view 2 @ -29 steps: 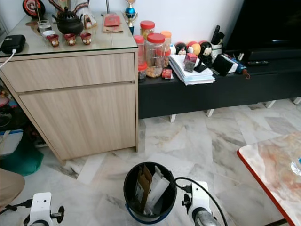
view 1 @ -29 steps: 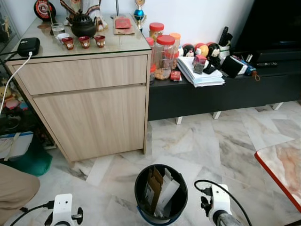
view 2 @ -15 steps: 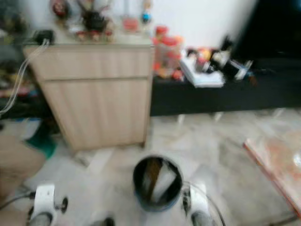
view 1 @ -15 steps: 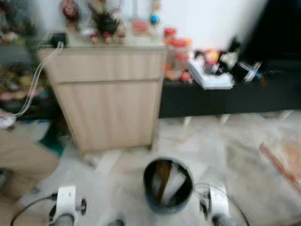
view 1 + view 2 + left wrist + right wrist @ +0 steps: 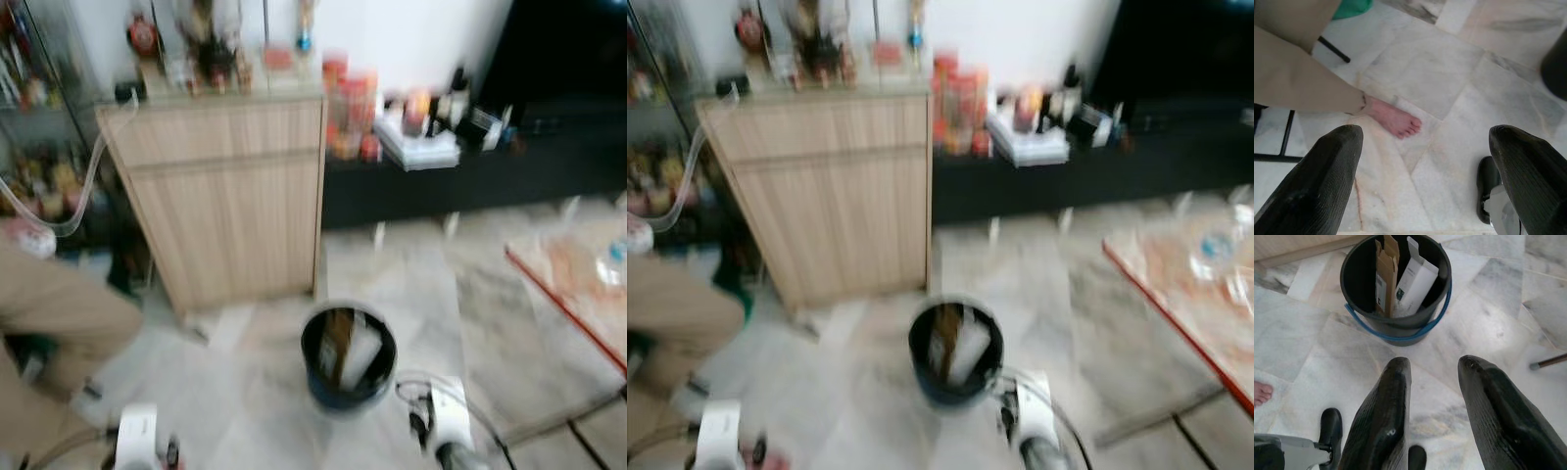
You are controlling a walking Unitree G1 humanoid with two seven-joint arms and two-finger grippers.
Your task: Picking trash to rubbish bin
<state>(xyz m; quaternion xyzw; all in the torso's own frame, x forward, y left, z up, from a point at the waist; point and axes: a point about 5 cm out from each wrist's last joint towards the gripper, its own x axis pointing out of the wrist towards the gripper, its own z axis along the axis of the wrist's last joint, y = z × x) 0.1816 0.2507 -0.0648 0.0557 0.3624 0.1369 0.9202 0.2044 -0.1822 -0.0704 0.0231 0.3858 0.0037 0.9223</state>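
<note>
Since rubbish bin [image 5: 1396, 284] sits on floor just ahead, cartons inside, next step: find trash. Left gripper [image 5: 1425, 181] jaws wide, empty; right gripper [image 5: 1442, 416] jaws narrowly apart, empty. Mind person's foot [image 5: 1396, 119] nearby; pause till blur settles.

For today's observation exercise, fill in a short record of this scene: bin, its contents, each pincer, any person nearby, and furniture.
bin: black rubbish bin with blue handle, standing on the marble floor
contents: a brown carton and a white box, both upright inside
left pincer: open, empty, above the floor
right pincer: open, empty, near the bin
person: bare foot and beige trouser leg on the floor
furniture: wooden cabinet, blurred
</note>
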